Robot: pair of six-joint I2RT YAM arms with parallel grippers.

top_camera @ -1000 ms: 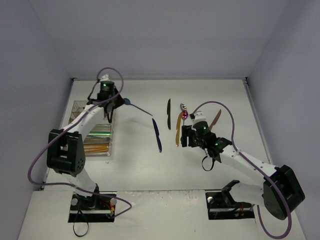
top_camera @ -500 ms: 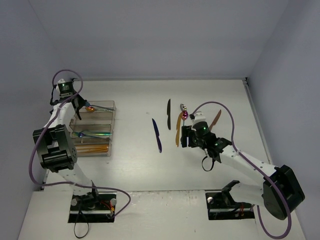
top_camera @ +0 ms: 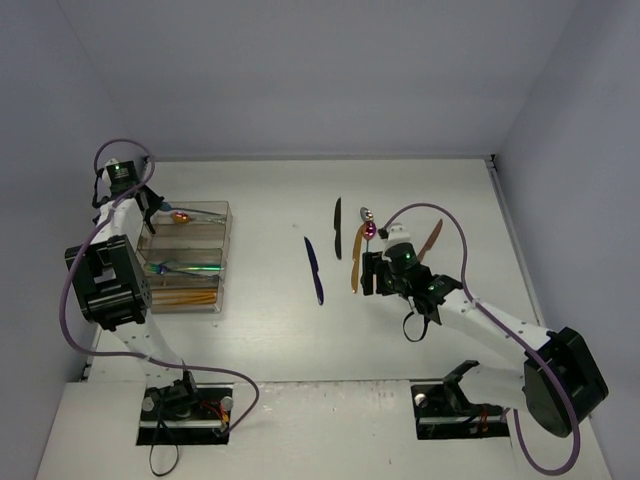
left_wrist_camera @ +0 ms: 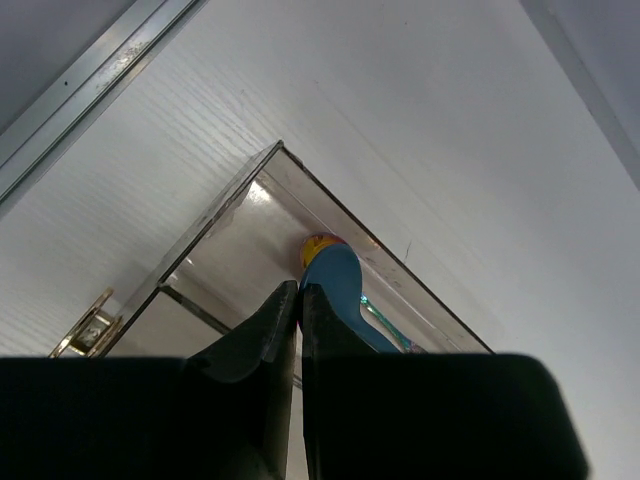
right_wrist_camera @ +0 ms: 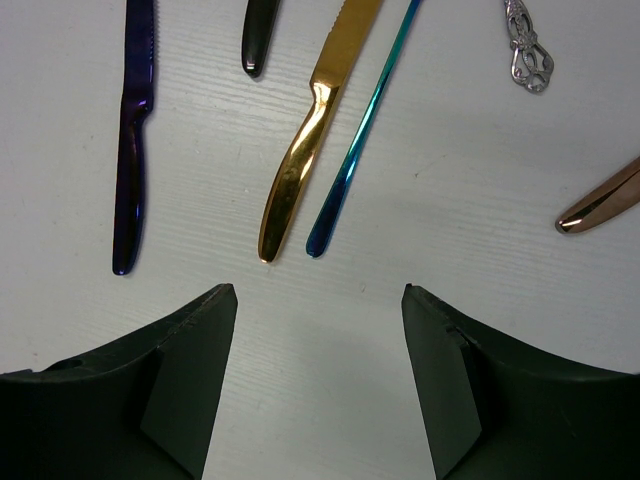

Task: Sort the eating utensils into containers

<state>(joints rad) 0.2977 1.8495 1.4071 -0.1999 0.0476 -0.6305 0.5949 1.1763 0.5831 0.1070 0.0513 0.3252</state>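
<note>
Surface: white surface (top_camera: 260, 330) stood boxed in by pale grey walls.
Tray: clear tray (top_camera: 226, 262) with long compartments lay at the left side. Gold pieces (top_camera: 185, 297) filled the nearest compartment, and a green-blue utensil (top_camera: 185, 267) lay in the next one.
Left gripper: left gripper (left_wrist_camera: 298, 290) hung over the tray's far end, fingers pressed together on a blue spoon (left_wrist_camera: 335, 285).
Blue spoon: its bowl pointed into the farthest compartment. Whether it touched the floor could not be told.
Right gripper: right gripper (right_wrist_camera: 318, 295) was spread wide and held nothing. It hovered just short of the handle ends.
Loose utensils, mid-surface: dark blue knife (right_wrist_camera: 130, 150), black handle (right_wrist_camera: 258, 40), gold knife (right_wrist_camera: 310, 120), teal handle (right_wrist_camera: 360, 130), silver ornate handle (right_wrist_camera: 527, 55) and copper handle (right_wrist_camera: 605, 200). Gold knife and teal handle nearly met at their tips.
</note>
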